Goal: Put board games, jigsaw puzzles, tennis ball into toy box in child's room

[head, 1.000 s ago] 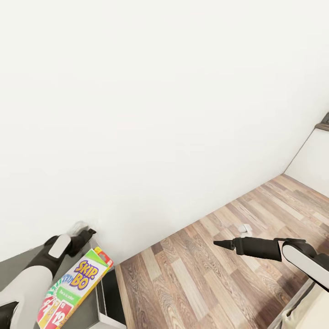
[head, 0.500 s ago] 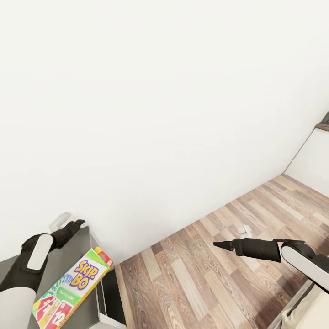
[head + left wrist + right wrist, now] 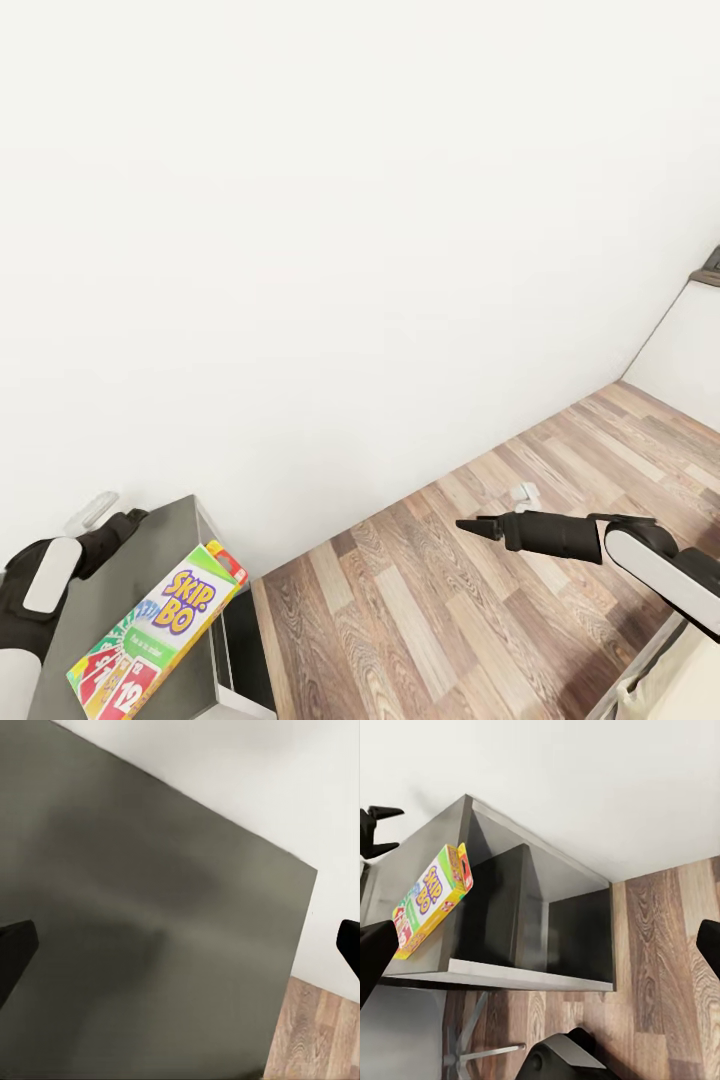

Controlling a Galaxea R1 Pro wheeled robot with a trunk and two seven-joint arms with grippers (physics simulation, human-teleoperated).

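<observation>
Your left claw [image 3: 128,518] is empty, its jaws spread wide apart over the bare dark-grey cabinet top [image 3: 150,945]; in the left wrist view only the two fingertips sit at the edges of the frame with nothing between them. The SKIP-BO game [image 3: 155,630] lies flat on that same cabinet top, just beside the left claw on the side nearer you, with one corner hanging past the cabinet's front edge. Seen from the right wrist camera, the game [image 3: 430,900] rests on the top of an open dark cabinet, with the left claw's fingertips [image 3: 376,829] close by it and apart from it.

Your right claw [image 3: 465,524] hangs out over the wood floor [image 3: 450,600], well apart from the game and holding nothing. Its wrist view shows its fingers spread wide.

Judging by this, one board game is parked on the wrong surface: this is the low cabinet, not the counter with the toy box. The step in hand looks like re-gripping it. Bring the left claw back over the overhanging end, pinch it across its thin edge, then carry it to the toy box.
</observation>
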